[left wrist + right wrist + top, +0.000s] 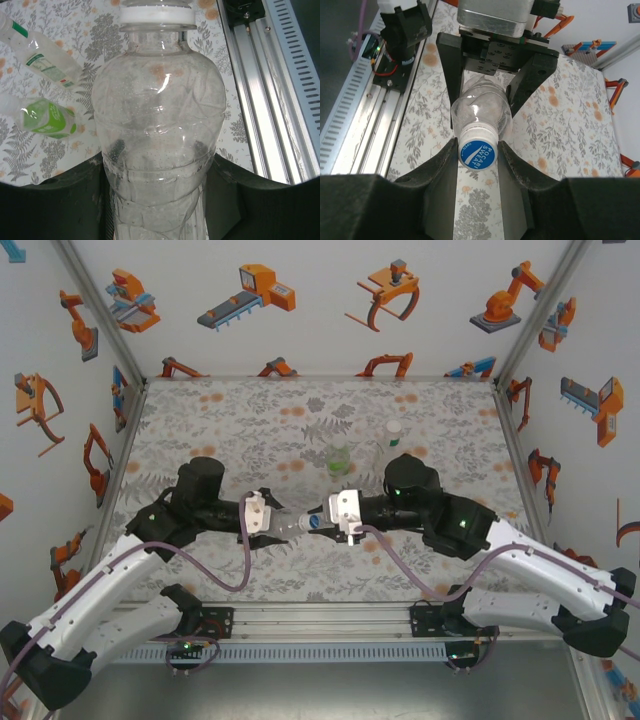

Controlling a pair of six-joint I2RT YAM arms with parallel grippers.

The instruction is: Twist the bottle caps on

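Observation:
A clear bottle hangs tilted above the table between both arms. My left gripper is shut on its lower body, with a dark finger on each side. The blue cap, white-rimmed, sits on the bottle's neck, and my right gripper is shut on it, both fingers pressed to its sides. Seen from above, the right gripper meets the bottle's mouth end. A green-tinted bottle and a clear bottle with a white cap stand farther back.
The aluminium rail at the table's near edge runs to the near side of the held bottle. The green bottle and the labelled clear bottle are off to the far side. The cage walls bound the floral table.

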